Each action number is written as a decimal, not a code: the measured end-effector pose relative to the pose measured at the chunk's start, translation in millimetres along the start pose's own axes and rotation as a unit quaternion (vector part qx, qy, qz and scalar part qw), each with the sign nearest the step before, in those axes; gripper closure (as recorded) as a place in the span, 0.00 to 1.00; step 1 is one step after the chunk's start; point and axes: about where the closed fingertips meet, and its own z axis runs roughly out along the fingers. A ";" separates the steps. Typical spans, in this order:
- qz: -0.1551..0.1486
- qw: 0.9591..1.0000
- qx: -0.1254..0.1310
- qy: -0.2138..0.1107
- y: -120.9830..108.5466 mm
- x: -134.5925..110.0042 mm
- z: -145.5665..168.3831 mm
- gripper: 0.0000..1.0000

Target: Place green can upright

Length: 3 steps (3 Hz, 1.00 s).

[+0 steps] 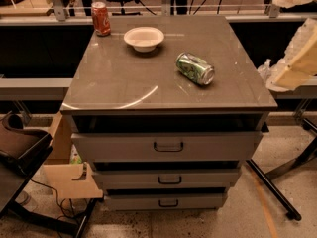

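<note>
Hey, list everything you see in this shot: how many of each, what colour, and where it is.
green can: one, green and white, lying on its side, right of centre on the cabinet top
red can: one, red, upright, back-left corner
bowl: one, white, back, right of the red can
cabinet: one, grey, three drawers
cardboard box: one, tan, floor at left
gripper: one, cream, right edge, apart from the green can

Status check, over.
Gripper at frame's right edge, beside the cabinet. Green can on its side, right of the bowl. Nothing between them.
</note>
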 end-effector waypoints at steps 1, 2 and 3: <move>0.010 1.000 0.006 -0.006 -20.9 -14.2 3.7 0.12; 0.028 0.999 0.006 -0.019 -55.1 -34.7 22.0 0.00; 0.039 0.999 -0.006 -0.024 -81.2 -54.7 48.3 0.00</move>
